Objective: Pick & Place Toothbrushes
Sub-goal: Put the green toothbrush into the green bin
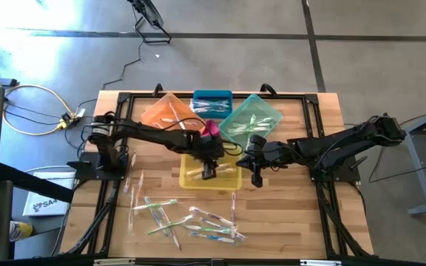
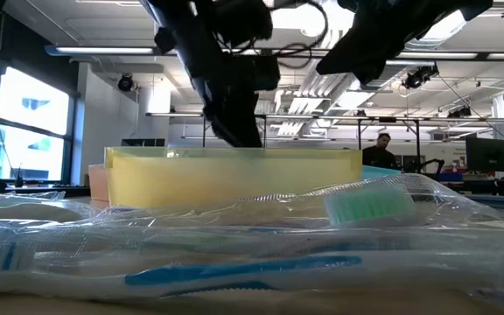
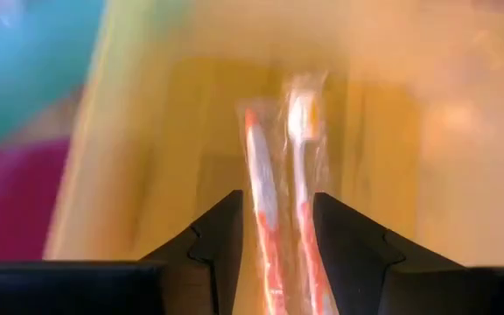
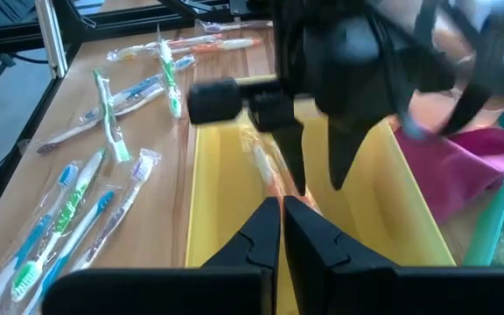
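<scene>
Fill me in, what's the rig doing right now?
It's sorting wrapped toothbrushes into coloured bins. The left gripper is down in the yellow bin, fingers apart, with an orange-accent toothbrush lying between them on the bin floor, apparently just being let go. The right gripper is shut and empty, hovering at the yellow bin's right edge. A scatter of toothbrushes is left on the table in front, and the orange, blue and teal bins behind already hold some.

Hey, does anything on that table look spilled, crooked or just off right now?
Nothing looks damaged. The wrapped toothbrushes lie scattered at mixed angles on the table's near side, unsorted rather than spilled. The left tool is open over the yellow bin, an orange toothbrush between its fingers.
</scene>
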Robot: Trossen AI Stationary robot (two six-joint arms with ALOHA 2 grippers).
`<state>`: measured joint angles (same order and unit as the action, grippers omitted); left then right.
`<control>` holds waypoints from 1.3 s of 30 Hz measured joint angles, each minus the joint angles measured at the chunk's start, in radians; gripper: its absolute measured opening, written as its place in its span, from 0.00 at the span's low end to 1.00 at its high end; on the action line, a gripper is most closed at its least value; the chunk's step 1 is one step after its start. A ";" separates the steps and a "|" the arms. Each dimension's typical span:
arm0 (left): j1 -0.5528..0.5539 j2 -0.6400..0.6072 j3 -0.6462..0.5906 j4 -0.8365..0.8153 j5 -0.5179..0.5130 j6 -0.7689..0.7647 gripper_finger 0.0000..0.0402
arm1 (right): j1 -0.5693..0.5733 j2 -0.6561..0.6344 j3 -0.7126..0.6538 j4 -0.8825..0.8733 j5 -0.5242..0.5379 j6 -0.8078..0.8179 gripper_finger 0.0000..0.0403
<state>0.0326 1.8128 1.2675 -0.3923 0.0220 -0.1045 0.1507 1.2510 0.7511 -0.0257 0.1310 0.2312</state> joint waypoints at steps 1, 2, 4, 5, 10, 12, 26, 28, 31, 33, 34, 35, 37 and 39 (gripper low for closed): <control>0.000 -0.014 0.002 0.001 -0.011 0.005 0.34 | 0.000 0.000 0.000 -0.001 0.000 0.000 0.03; 0.000 -0.032 0.002 -0.002 -0.030 0.012 0.34 | 0.000 0.000 0.000 -0.004 -0.001 0.000 0.03; 0.000 -0.064 0.002 -0.002 -0.070 0.022 0.34 | 0.000 0.000 0.000 -0.005 -0.005 0.000 0.03; 0.000 -0.077 0.003 0.003 -0.090 0.022 0.34 | 0.000 0.000 0.000 -0.008 -0.005 0.000 0.03; 0.000 -0.119 0.002 -0.030 -0.120 0.021 0.33 | 0.000 0.000 0.000 -0.012 -0.011 0.000 0.03; -0.007 -0.132 0.002 -0.020 -0.118 0.019 0.30 | 0.000 0.000 0.000 -0.016 -0.024 0.000 0.03; -0.109 -0.262 0.001 -0.257 -0.151 -0.009 0.02 | 0.000 0.000 0.000 -0.033 -0.036 0.000 0.03; -0.151 -0.284 0.001 -0.302 -0.168 -0.040 0.01 | 0.000 0.000 0.000 -0.033 -0.036 0.000 0.03; -0.227 -0.317 0.001 -0.398 -0.194 -0.106 0.00 | 0.000 0.000 0.000 -0.034 -0.037 0.000 0.03; -0.282 -0.347 0.001 -0.469 -0.202 -0.146 0.00 | 0.000 0.000 0.000 -0.037 -0.037 0.000 0.03; -0.312 -0.359 0.001 -0.507 -0.206 -0.169 0.00 | 0.000 0.000 0.000 -0.036 -0.037 0.000 0.03; -0.343 -0.369 0.001 -0.530 -0.208 -0.196 0.00 | 0.000 0.000 0.000 -0.037 -0.037 0.000 0.03; -0.404 -0.383 0.001 -0.572 -0.208 -0.250 0.00 | 0.000 0.000 0.000 -0.037 -0.037 0.000 0.03; -0.470 -0.387 0.001 -0.584 -0.211 -0.289 0.00 | 0.000 0.000 0.000 -0.037 -0.037 0.000 0.03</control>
<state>-0.4369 1.4254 1.2682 -0.9760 -0.1894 -0.3931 0.1509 1.2510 0.7513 -0.0625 0.0944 0.2314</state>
